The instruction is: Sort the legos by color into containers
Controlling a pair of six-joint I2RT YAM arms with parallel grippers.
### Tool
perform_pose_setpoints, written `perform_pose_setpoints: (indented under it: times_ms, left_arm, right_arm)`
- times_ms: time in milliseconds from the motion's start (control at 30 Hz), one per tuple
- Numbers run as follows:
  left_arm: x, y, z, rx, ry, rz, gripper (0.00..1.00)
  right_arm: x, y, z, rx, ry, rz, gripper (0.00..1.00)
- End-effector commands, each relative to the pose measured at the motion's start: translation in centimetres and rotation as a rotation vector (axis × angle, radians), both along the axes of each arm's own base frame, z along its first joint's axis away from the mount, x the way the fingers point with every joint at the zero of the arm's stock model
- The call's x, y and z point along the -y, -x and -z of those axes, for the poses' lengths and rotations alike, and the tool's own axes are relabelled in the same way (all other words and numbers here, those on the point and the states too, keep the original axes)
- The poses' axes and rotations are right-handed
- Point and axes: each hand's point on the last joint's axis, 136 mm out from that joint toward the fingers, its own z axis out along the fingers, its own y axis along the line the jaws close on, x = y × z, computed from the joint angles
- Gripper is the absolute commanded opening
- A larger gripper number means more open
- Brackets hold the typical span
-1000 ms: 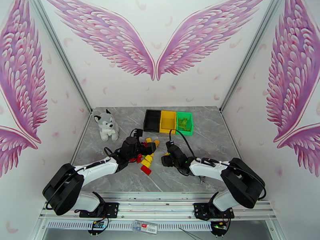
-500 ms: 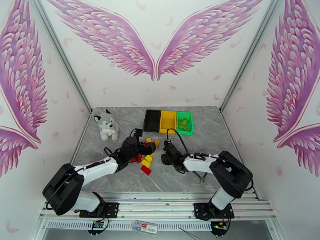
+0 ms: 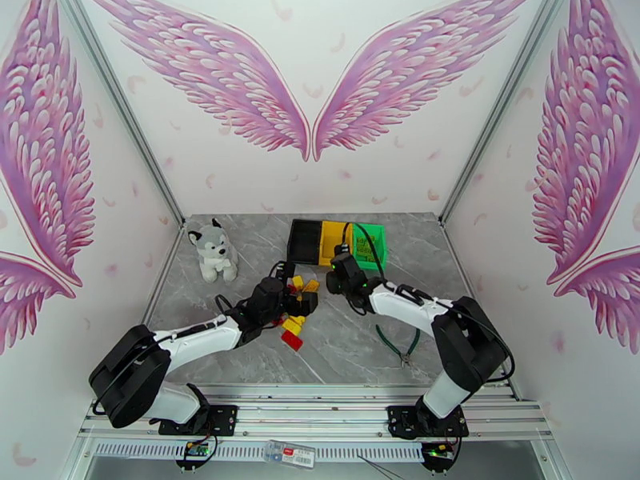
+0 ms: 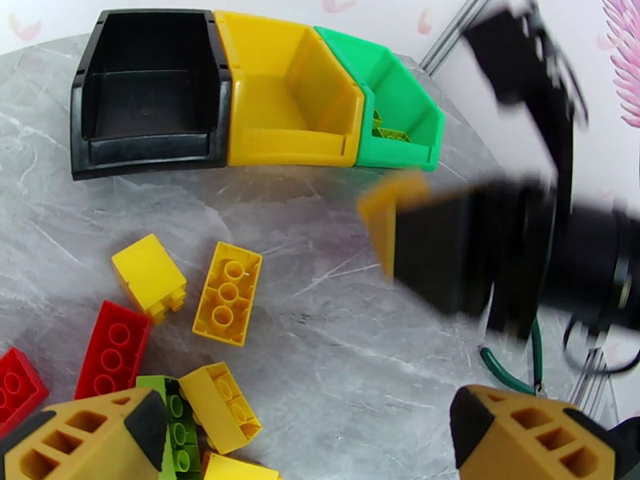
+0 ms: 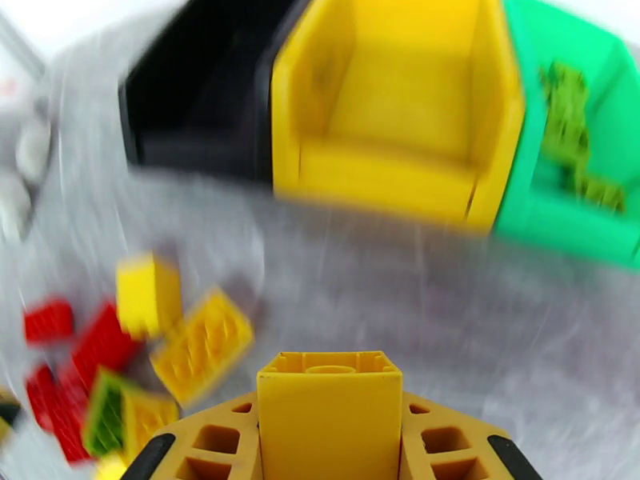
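As seen from above, far left on the desk [image 3: 360, 354]: plush husky [image 3: 212, 250], upright, well apart from everything else. Next, left end effector [image 4: 312, 442], low over the loose bricks [image 3: 292, 323] at mid-desk. Spread wide, gripping nothing; orange fingertips [image 4: 96, 434] at opposite bottom corners of the left wrist view, the left one over a green brick [image 4: 180, 430], touching or just above, cannot tell which. Ahead of them: a long yellow brick [image 4: 228, 292], hollow underside up, long axis running near to far and leaning slightly right; beside it a short yellow brick [image 4: 150, 276], leaning left, and a red brick [image 4: 112, 358] roughly parallel to the long one. Then right end effector [image 5: 330, 450], clamped on a yellow block [image 5: 330, 410], raised just in front of the yellow bin [image 5: 376, 182]. Hollow underside turned toward that bin; long axis cut off by the frame edge. Far side, joined in a row: black bin [image 4: 152, 146], yellow bin, green bin [image 4: 400, 158] with green pieces [image 5: 572, 122] inside.
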Motion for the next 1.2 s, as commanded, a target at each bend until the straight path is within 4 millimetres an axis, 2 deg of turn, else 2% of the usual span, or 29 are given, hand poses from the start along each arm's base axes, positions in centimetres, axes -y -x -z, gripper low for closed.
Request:
perform_pose_setpoints:
  times_ms: [0,100,233,333,433,633,700,733,767,900,1167]
  left_arm:
    - [-0.6,-0.6,-1.8,0.060,-0.040,-0.025,0.99]
    - [-1.0,-0.6,-2.1,0.078,-0.056,-0.036,0.99]
    - [-1.4,-0.8,-2.2,0.093,-0.080,-0.050,0.99]
    - [-1.7,-0.8,-2.4,0.100,-0.089,-0.059,0.99]
    - [-2.1,-0.8,-2.6,0.109,-0.097,-0.070,0.99]
    - [-3.1,-1.1,-2.9,0.115,-0.091,-0.102,0.99]
    - [-3.4,-1.2,-2.8,0.108,-0.081,-0.111,0.99]
    - [-3.6,-1.3,-2.8,0.103,-0.074,-0.116,0.99]
    - [-3.8,-1.4,-2.6,0.096,-0.067,-0.122,0.99]
    - [-4.4,-1.8,-2.4,0.071,-0.030,-0.139,0.99]
    - [-5.7,-2.5,-1.6,0.024,0.028,-0.178,0.99]
  right_arm:
    - [0.9,-3.1,-0.4,-0.031,0.046,0.035,0.21]
    - [1.3,-6.2,-0.4,-0.048,0.055,0.063,0.24]
    - [1.9,-9.5,0.4,-0.084,0.068,0.087,0.42]
    - [1.7,-10.5,0.2,-0.090,0.075,0.074,0.53]
    - [1.2,-10.2,-0.8,-0.072,0.047,0.050,0.61]
    - [0.3,-6.9,-2.8,-0.022,-0.009,0.004,0.68]
    - [0.0,-5.2,-2.9,-0.013,-0.016,-0.011,0.71]
    - [-0.2,-4.1,-2.3,-0.018,-0.015,-0.020,0.74]
    - [-0.4,-3.4,-2.8,-0.004,-0.025,-0.030,0.75]
    - [-1.5,0.6,-1.3,-0.011,-0.035,-0.086,0.80]
    - [-3.6,7.7,1.8,-0.047,-0.024,-0.222,0.81]
